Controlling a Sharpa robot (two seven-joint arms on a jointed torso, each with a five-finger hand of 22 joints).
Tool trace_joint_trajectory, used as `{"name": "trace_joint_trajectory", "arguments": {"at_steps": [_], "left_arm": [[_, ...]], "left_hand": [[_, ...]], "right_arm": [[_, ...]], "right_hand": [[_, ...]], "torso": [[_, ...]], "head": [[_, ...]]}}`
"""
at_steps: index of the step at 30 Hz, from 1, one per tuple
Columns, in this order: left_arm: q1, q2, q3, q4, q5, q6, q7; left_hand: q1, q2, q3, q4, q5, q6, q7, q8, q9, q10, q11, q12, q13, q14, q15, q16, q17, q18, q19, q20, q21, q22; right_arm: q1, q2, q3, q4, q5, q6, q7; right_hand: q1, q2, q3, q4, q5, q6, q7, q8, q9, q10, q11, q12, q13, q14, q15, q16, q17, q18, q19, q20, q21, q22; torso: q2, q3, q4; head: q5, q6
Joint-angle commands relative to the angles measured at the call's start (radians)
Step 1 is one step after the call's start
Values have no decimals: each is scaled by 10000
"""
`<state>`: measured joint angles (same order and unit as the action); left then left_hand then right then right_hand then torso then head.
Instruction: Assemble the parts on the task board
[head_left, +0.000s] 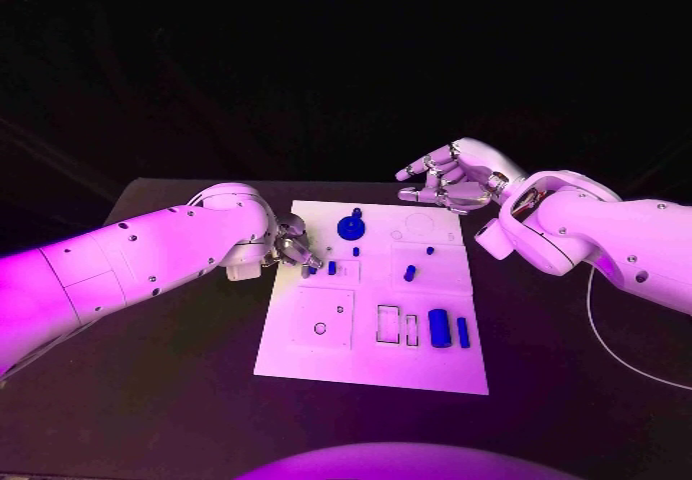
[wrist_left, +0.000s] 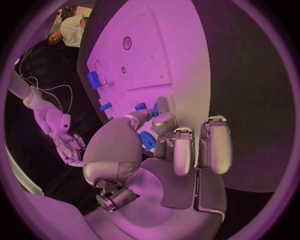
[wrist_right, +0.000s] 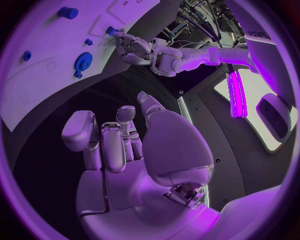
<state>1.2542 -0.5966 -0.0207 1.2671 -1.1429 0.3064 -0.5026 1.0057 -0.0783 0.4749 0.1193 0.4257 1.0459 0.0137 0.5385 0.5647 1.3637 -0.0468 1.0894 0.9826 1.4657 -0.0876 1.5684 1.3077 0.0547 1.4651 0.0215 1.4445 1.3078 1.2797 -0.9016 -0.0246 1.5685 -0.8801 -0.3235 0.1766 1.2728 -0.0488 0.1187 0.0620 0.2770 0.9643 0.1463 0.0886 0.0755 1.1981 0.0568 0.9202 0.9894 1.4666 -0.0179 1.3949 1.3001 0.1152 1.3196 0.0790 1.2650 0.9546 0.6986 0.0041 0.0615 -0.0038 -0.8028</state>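
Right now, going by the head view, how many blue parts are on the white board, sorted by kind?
blue gear, knob at its rim included: 1
thick blue cylinder: 1
slim blue bar: 1
small blue pegs: 5, one right at the left hand
Total: 8 blue parts on the task board
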Motion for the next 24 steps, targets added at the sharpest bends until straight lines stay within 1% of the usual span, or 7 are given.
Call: {"name": "trace_joint_trajectory", "arguments": {"at_steps": [1,10,12,14,16,20,24], "left_arm": [[-50,33,-34,-13,61,300,-191],[-49,40,-32,-46,62,118,-336],[-49,34,-30,-44,62,60,-352],[-50,15,-22,-30,62,-30,-370],[-50,-11,-14,-8,62,-144,-372],[-51,-108,2,86,78,-430,-332],[-47,-263,21,248,88,-835,-271]], "left_hand": [[-82,-16,-171,34,-67,19,70,-70,-23,70,5,61,14,1051,-93,24,2631,-172,358,-62,54,1259],[-227,-85,-1158,401,-117,116,59,-153,-89,68,-4,51,40,1051,-100,24,2631,-170,355,-69,32,1261],[-287,-112,-1419,520,-495,145,62,-167,-103,66,-1,40,35,1051,-96,24,2631,-166,350,-69,16,1249],[-299,-78,-1729,676,-1300,176,60,-193,-126,76,-3,50,57,1051,-96,24,2631,-169,359,-70,21,1262],[-292,-27,-2001,850,-1760,205,56,-213,-145,95,-6,74,92,1051,-98,24,2631,-181,386,-70,58,1310],[-318,19,-2634,1294,-2595,259,38,-219,-162,126,-14,109,143,1051,-102,24,2631,-191,411,-78,91,1362],[-219,73,-3124,1614,-3101,262,42,-219,-168,126,-13,107,153,1051,-107,24,2631,-187,405,-80,71,1355]], "right_arm": [[-5,7,2,21,-3,84,85],[-4,1,2,28,0,86,87],[-4,-2,2,29,1,86,90],[-4,-3,2,26,2,89,87],[-4,-2,2,18,3,95,79],[-5,4,2,-1,3,109,72],[-5,6,2,-18,4,126,57]], "right_hand": [[55,48,-5,-37,32,61,-12,41,-16,-42,-15,4,-11,470,-49,-66,-16,3,-76,19,-67,-17],[56,59,-2,-35,29,63,-11,42,-17,-53,-15,-19,-33,461,-49,-97,-60,7,-86,18,-80,-41],[56,59,-2,-35,29,63,-11,42,-17,-53,-15,-19,-33,461,-49,-97,-60,7,-86,18,-80,-41],[56,59,-2,-35,29,63,-11,42,-17,-53,-15,-19,-33,461,-49,-97,-60,7,-86,18,-80,-41],[56,60,-2,-35,27,63,-11,43,-17,-51,-14,-16,-31,456,-49,-112,-81,12,-99,18,-96,-71],[56,61,-2,-35,27,63,-11,43,-17,-60,-14,-32,-45,450,-49,-134,-113,19,-113,18,-114,-106],[57,62,-2,-36,26,63,-11,43,-17,-73,-14,-53,-65,440,-49,-166,-159,27,-132,18,-137,-151]], "torso": [[-2,-1,4],[0,-13,4],[0,-13,7],[3,-17,6],[4,-23,-1],[-2,-23,-4],[0,-15,-2]], "head": [[-11,0],[-15,5],[-21,8],[-21,9],[-26,21],[-46,26],[-80,27]]}}
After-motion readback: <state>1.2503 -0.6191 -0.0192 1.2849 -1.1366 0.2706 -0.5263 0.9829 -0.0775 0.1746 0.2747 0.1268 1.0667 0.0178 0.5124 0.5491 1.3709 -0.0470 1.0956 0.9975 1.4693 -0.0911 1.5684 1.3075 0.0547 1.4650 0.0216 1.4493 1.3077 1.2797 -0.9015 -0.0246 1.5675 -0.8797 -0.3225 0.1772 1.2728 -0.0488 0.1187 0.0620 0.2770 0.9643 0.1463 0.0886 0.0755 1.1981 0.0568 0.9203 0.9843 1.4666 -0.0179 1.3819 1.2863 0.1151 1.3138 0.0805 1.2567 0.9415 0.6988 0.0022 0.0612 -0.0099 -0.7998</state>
